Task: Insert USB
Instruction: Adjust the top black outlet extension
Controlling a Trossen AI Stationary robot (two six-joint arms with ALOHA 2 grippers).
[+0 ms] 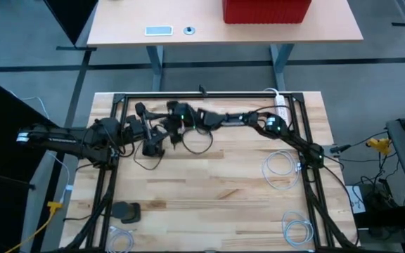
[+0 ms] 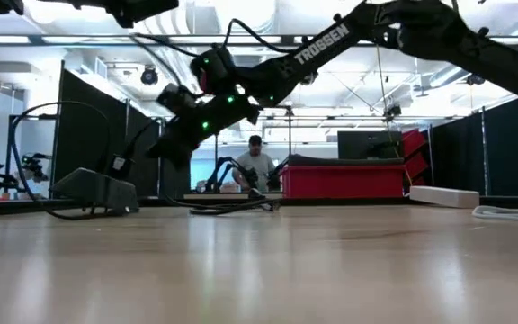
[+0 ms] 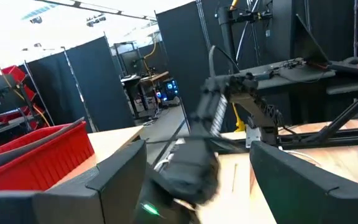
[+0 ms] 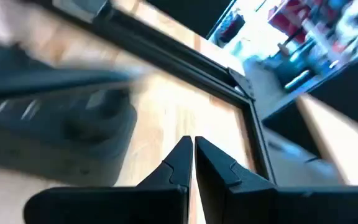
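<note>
Hovering just left of centre, the right gripper has fingers pressed nearly together, holding nothing I can see; left gripper spread; USB unclear among cable; misalignment could jam it.

Pale wooden table, smooth; matt black metal frame.

Table: we note pale striped wood.
Bin: we see red.
Arms: black.
Coiled cables: white.
</note>
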